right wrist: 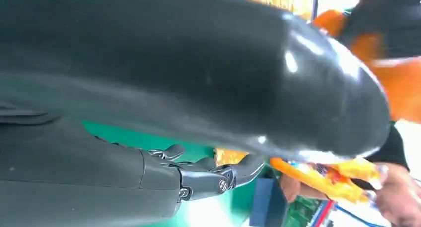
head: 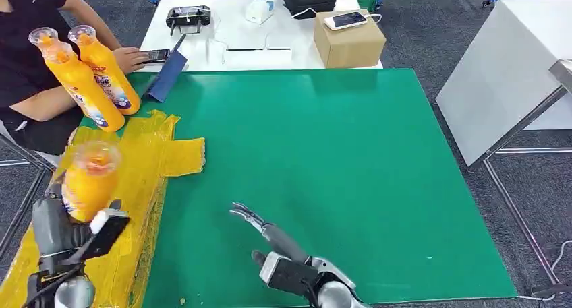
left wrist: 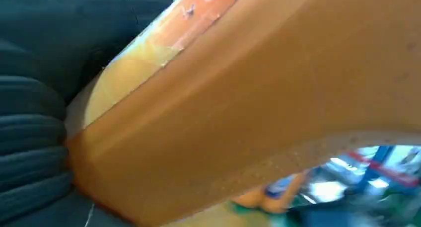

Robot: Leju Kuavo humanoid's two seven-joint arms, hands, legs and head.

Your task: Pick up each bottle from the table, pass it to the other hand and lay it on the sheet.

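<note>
Holding the orange bottle (head: 90, 180) upright above the yellow sheet (head: 152, 166) at eight o'clock, the left hand (head: 64, 230) risks rolling it off if released tilted, while the right hand (head: 273, 244) lies open.

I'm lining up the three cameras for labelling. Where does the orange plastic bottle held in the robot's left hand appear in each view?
Head view: the orange plastic bottle stands upright at lower left, gripped by the left hand over the yellow sheet.
Left wrist view: its orange body spans the picture, close up.
Right wrist view: I cannot tell it apart from the other orange shapes.
Shared landmark: the green table mat, also seen at.
</note>
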